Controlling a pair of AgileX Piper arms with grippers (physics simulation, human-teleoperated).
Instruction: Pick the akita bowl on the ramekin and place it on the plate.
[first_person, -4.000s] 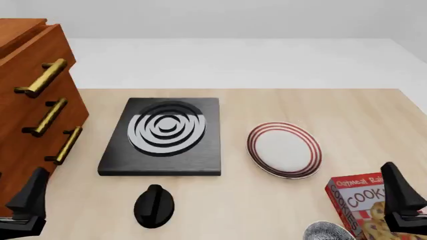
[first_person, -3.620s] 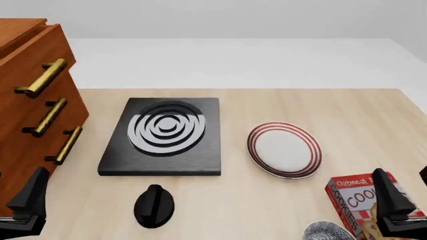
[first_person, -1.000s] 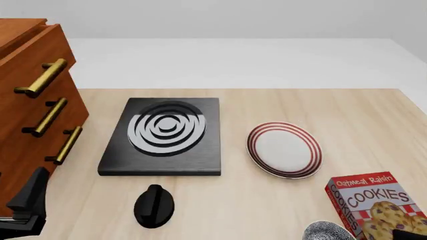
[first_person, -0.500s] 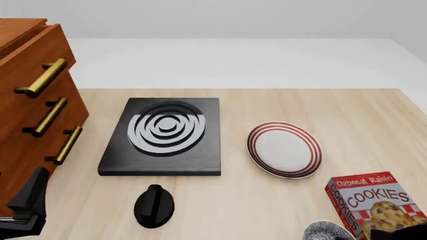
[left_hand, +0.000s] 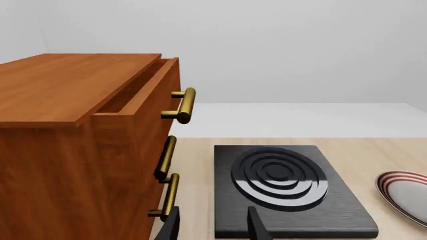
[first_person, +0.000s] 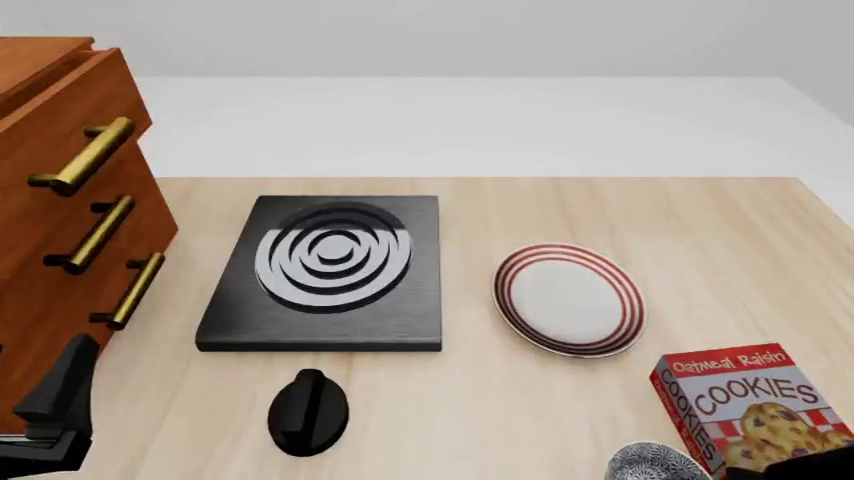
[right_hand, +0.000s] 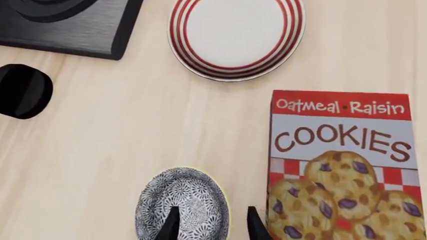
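**Right tool poised over the akita bowl at the desk's near edge**

The akita bowl (right_hand: 182, 202) sits at the near right corner of the desk (first_person: 534, 400), its speckled grey-and-white inside facing up, just beside the Oatmeal Raisin cookie box (right_hand: 340, 165). The ramekin cannot be made out beneath it. In the right wrist view the right tool (right_hand: 209, 223) hangs above the bowl with its two dark fingers spread apart, released, holding nothing. In the front view only a dark sliver of that arm shows at the lower right.

The plate (first_person: 570, 299), white with red rings, lies bare, further out on the desk than the bowl and well apart from it. To its left stands the black stove burner (first_person: 324, 268) with a black knob (first_person: 308, 411) nearer the camera.

The left tool (left_hand: 210, 225) is also released, fingers parted and empty, near the wooden drawer cabinet (first_person: 67, 220) with brass handles.
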